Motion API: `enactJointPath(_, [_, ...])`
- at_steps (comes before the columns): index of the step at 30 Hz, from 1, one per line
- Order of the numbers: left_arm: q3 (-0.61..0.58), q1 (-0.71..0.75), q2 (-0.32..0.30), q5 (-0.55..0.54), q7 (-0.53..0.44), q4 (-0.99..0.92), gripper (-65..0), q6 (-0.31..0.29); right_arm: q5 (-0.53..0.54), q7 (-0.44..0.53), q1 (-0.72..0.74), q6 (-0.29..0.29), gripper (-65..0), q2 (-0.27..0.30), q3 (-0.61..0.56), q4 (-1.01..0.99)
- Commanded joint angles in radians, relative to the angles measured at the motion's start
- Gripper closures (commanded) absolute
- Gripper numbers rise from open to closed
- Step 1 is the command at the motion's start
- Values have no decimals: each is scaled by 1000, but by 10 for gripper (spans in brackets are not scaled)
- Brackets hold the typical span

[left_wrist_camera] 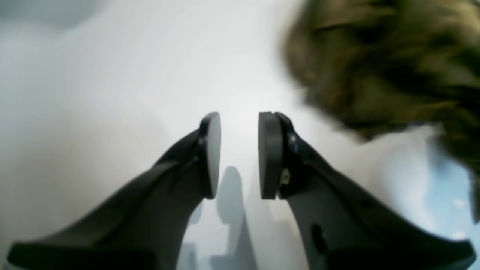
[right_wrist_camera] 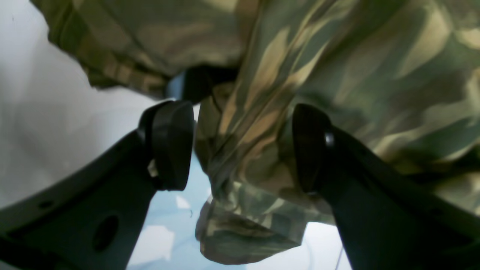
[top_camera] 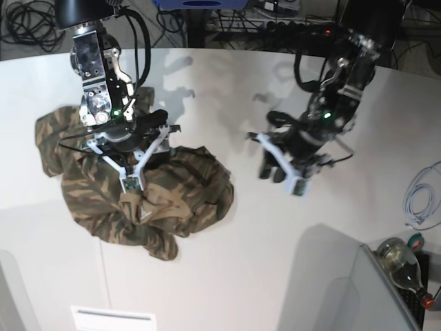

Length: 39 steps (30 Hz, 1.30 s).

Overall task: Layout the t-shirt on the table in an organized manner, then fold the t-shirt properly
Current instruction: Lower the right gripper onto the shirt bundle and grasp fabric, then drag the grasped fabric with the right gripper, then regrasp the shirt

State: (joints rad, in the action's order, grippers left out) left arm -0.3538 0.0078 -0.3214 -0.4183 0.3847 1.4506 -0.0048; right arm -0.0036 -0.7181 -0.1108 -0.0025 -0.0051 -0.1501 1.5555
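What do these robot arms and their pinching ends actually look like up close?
Both arms are black and jointed, with black cables looped along them and a small green light on each. White brackets sit near each wrist. The left tool and right tool each end in two curved black fingers tipped with flat, rounded dark pads.

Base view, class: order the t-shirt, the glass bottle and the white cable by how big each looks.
1. t-shirt, by far the largest.
2. and 3. glass bottle and white cable: they look alike in extent, and the cable is cut by the frame edge, so unranked.
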Motion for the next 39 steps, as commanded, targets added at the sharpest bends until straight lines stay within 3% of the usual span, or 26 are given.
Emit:
enactJointPath(1, [-31, -44, 6, 8, -10, -34, -160, 10, -2, 18, 13, -3, -371, 0, 2, 10])
enactJointPath(3, [-89, -110, 38, 8, -11, -113, -160, 10, -2, 18, 10, -3, -314, 0, 2, 9])
enactJointPath(8, [-190, -246, 138, 8, -14, -285, -158, 10, -2, 12, -3, -3, 0, 1, 24, 15])
enactJointPath(12, [-276, -319, 199, 8, -65, -408, -142, 10, -2, 12, -39, -1, 0, 1, 47, 46])
enactJointPath(15, [-351, -326, 204, 8, -114, -446, 0, 10, -2, 12, -103, -1, 0, 30, 77, 152])
enactJointPath(20, [-382, -314, 193, 8, -120, -462, 0, 10, -2, 10, -180, -1, 0, 89, 149, 303])
enactJointPath(24, [-391, -277, 130, 8, -114, -399, 0, 10, -2, -15, -200, 0, 0, 127, 225, 317])
enactJointPath(28, [-390, -182, 20, 8, -111, -198, 0, 10, -2, -21, -214, 3, 0, 158, 277, 319])
enactJointPath(31, [-380, -114, -54, 8, -56, -57, 0, 12, -2, -22, -221, 3, 0, 173, 294, 320])
enactJointPath(39, [-377, -38, -166, 8, -19, 135, 0, 15, -2, -15, -264, 3, 0, 193, 341, 311])
